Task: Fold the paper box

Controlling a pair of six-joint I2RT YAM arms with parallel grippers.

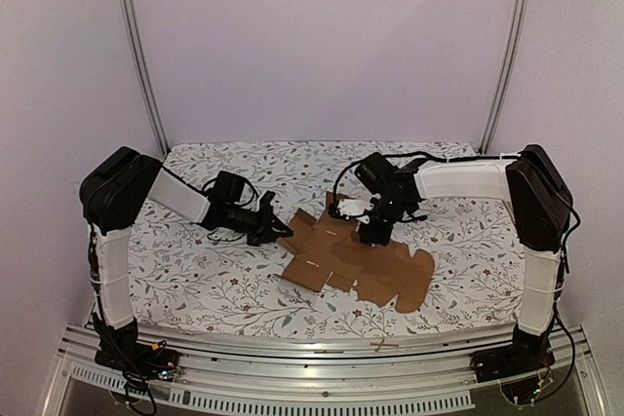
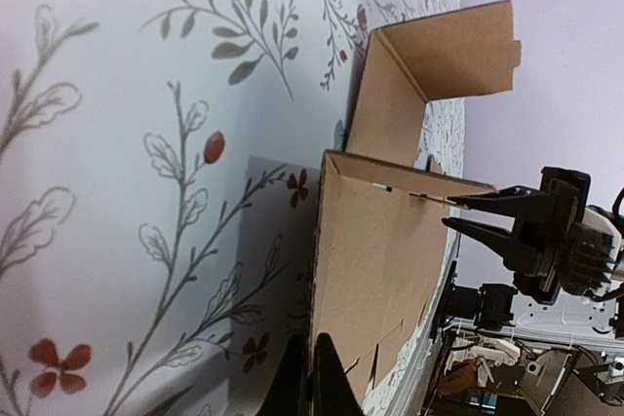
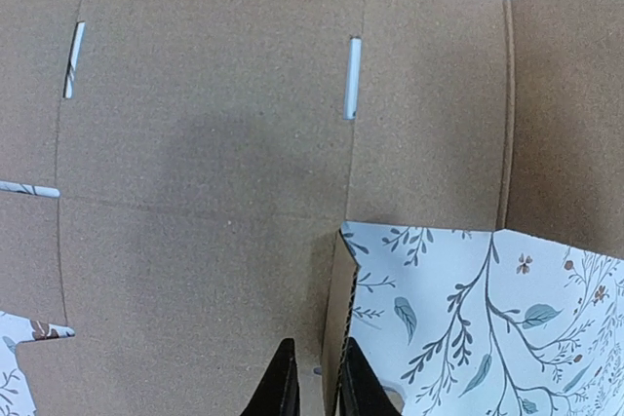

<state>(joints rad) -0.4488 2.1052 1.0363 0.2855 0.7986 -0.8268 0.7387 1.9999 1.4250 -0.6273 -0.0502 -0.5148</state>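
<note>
We see a white cloth [image 1: 195, 270] printed with grey leaves and small red flowers. It covers the whole table, up to pale, bare walls [image 1: 322, 46]. Two aluminium posts [image 1: 136, 46] rise at the back corners, and a slotted metal rail [image 1: 292, 358] runs along the near edge by the arm bases.

The paper box [image 1: 390, 275] lies mostly flat on the cloth, directly beneath the right gripper [image 3: 317, 387] and just ahead of the left gripper [image 2: 312, 389]. The right gripper's jaws are narrow, with the edge of a raised flap [image 3: 336, 328] between them, not yet pinched. The left gripper's fingers are pressed together on the nearest cardboard edge, as far as we can tell.

From overhead, the right wrist hides its own fingertips and the cardboard beneath them. Both wrist views cut the fingers off at the bottom of the frame. The right wrist view crops the cardboard on all four sides, showing thin slots [image 3: 354, 77] and creases. Beyond the box in the left wrist view, the right gripper and a clutter of cables can be made out.
</note>
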